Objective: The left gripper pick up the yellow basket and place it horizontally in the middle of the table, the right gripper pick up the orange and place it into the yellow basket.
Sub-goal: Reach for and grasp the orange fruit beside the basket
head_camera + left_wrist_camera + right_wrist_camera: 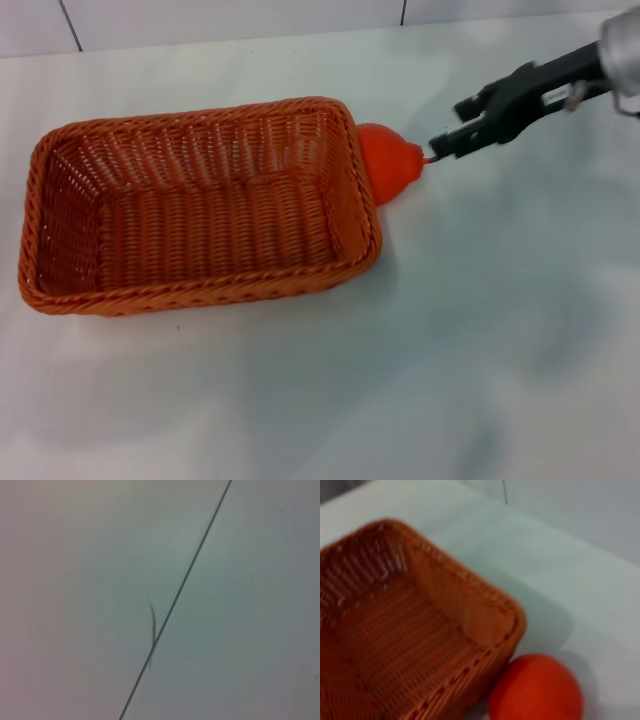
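The right pincer (438, 150), a set of black fingers on a dark linkage leading to a silver-grey cylindrical arm at the upper right edge of the head view, reaches in from the right and sits with its tips at the narrow stem end of the small bright orange fruit with a bulging pear-like top (390, 160). The tips are wide apart and do not clamp the stem. The fruit sits outside the large rectangular orange-brown woven wicker basket with braided rim and sloping sides (200, 205), pressed against the outer face of the basket's right-hand short wall near its far corner. The basket rests on the plain white smooth tabletop (420, 360) with its long axis running across the robot's field of view, occupying the left and centre of the head view, its open top facing up and its interior holding nothing. In the right wrist view, the basket corner (420, 630) and the round body of the fruit (535, 687) appear just beside each other, touching or nearly so, with pale tabletop (555, 580) around them. The left pincer is not in view; the left wrist view shows only a pale flat surface crossed by a thin dark diagonal seam line (190, 570) and a short dark curved mark (152, 625) beside it.
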Robot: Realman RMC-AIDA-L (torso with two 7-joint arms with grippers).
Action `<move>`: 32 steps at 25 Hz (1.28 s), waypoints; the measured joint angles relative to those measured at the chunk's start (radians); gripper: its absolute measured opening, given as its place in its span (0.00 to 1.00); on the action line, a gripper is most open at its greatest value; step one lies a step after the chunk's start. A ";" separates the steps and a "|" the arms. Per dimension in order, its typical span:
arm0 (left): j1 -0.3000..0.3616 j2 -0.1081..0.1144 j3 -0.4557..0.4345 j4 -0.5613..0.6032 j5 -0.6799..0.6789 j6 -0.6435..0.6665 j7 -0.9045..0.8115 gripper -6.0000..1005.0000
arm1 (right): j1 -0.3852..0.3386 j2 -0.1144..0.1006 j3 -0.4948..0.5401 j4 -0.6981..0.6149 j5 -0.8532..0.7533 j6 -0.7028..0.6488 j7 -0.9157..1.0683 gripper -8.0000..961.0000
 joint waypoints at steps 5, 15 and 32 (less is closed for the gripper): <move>0.007 0.001 -0.003 -0.010 -0.001 0.016 -0.004 0.81 | 0.035 0.056 -0.021 0.030 -0.071 0.067 0.003 0.80; 0.014 0.003 -0.002 -0.032 -0.003 0.035 -0.004 0.81 | 0.068 0.103 -0.067 0.139 -0.079 0.255 -0.001 0.76; 0.020 0.002 0.001 -0.034 -0.003 0.046 -0.028 0.81 | 0.062 0.119 -0.073 0.169 -0.073 0.302 -0.017 0.19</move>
